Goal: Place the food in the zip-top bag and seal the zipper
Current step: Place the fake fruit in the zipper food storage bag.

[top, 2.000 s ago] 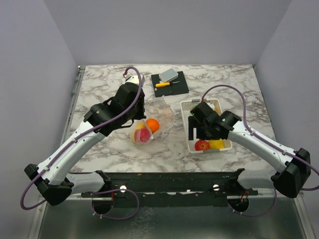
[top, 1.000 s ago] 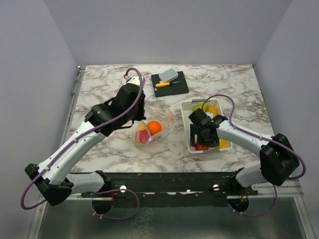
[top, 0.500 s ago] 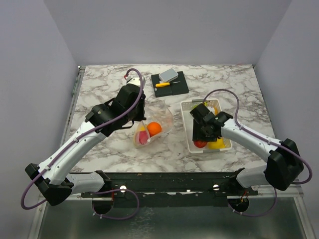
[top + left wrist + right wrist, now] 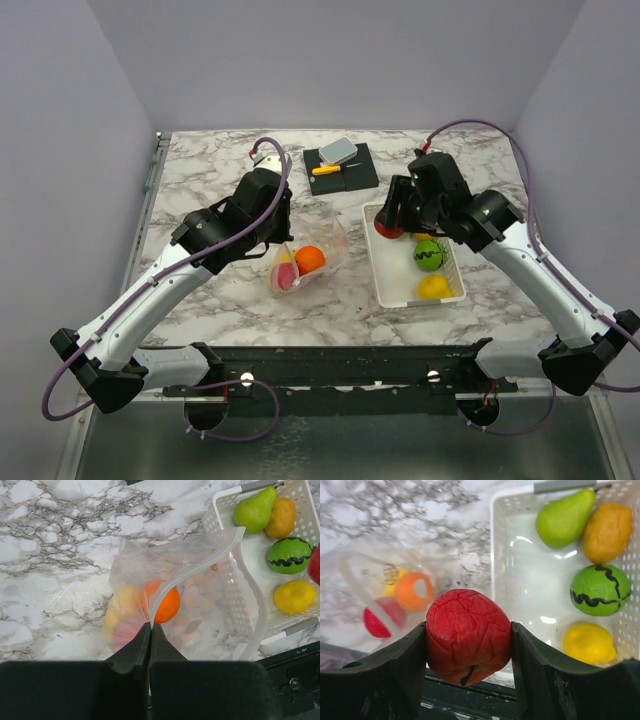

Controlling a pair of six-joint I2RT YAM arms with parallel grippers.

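The clear dotted zip-top bag (image 4: 305, 250) lies on the marble table, its mouth open toward the basket, with an orange fruit (image 4: 310, 259), a red one and a yellow one inside. My left gripper (image 4: 150, 626) is shut on the bag's pale zipper strip (image 4: 195, 570) and holds that rim up. My right gripper (image 4: 468, 639) is shut on a red apple (image 4: 468, 634) and holds it in the air above the basket's left edge (image 4: 388, 222). A green pear (image 4: 564, 519), an orange fruit (image 4: 607, 526), a striped green fruit (image 4: 599, 590) and a lemon (image 4: 589, 643) lie in the basket.
The white slatted basket (image 4: 386, 282) stands right of the bag. A dark board (image 4: 341, 167) at the back carries a yellow-handled knife (image 4: 326, 169) and a grey block (image 4: 338, 151). The table's front rail runs along the near edge.
My right gripper has closed on the red apple in the basket and lifted it up and toward the back left. The left arm and the bag have barely moved.
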